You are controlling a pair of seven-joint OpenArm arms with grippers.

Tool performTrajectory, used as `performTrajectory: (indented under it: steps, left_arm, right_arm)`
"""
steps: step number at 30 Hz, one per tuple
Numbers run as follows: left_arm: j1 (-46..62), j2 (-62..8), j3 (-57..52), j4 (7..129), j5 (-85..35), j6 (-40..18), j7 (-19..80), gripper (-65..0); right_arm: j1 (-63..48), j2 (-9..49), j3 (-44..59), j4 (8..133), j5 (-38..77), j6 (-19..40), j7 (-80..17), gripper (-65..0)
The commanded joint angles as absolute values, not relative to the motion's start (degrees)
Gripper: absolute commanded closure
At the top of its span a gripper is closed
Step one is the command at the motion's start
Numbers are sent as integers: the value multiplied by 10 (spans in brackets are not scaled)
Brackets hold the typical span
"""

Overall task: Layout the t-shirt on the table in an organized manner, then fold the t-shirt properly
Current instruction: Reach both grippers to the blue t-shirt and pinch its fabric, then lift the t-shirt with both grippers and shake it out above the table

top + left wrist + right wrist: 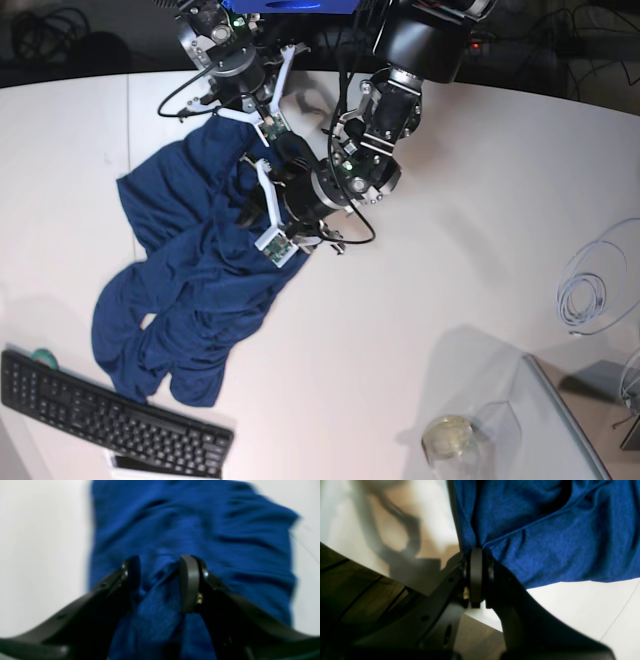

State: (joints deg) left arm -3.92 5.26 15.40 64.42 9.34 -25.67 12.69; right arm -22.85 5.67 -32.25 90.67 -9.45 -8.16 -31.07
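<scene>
we see our right gripper (476, 555) clenched on the t-shirt (190, 290) edge; our left gripper (158, 580) is closing on bunched cloth above the table (450, 250).

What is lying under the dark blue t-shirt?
Under the crumpled navy-blue knit t-shirt only the white smooth table shows around its edges. Anything beneath the cloth itself is covered and cannot be seen.

The black two-fingered left gripper (157, 580) stands part-open, its jaws astride a bunched ridge of the navy-blue knit t-shirt (190, 290). The black right gripper (477, 575) is clamped tight on that shirt's edge. Both arms reach over the shirt's upper end, close together
</scene>
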Motion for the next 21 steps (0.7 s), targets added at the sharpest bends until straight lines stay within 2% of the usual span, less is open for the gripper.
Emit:
performTrajectory:
  steps: [1,2,3,4,5,10,13,21]
  left_arm:
    - [-57,61,151,634,89,-253,115,-242]
    - [-66,65,150,612,89,-253,115,-230]
    - [-75,65,150,598,89,-253,115,-188]
    - [-82,65,150,589,89,-253,115,-110]
    - [-86,65,149,587,88,-253,115,0]
    - [-86,62,119,654,95,-205,116,0]
    - [-83,61,109,713,95,-197,116,0]
    - [-103,44,109,873,95,-196,210,0]
  right_arm:
    - [-231,55,-324,916,-101,-84,-300,0]
    - [-231,55,-324,916,-101,-84,-300,0]
    - [-231,56,-324,916,-101,-84,-300,0]
    - [-231,56,-324,916,-101,-84,-300,0]
    - [-231,56,-324,916,-102,-84,-300,0]
    - [-233,58,-324,921,-103,-84,-300,0]
    - [-233,59,-324,959,-104,-84,-304,0]
    - [-152,97,-323,1090,-105,-84,-429,0]
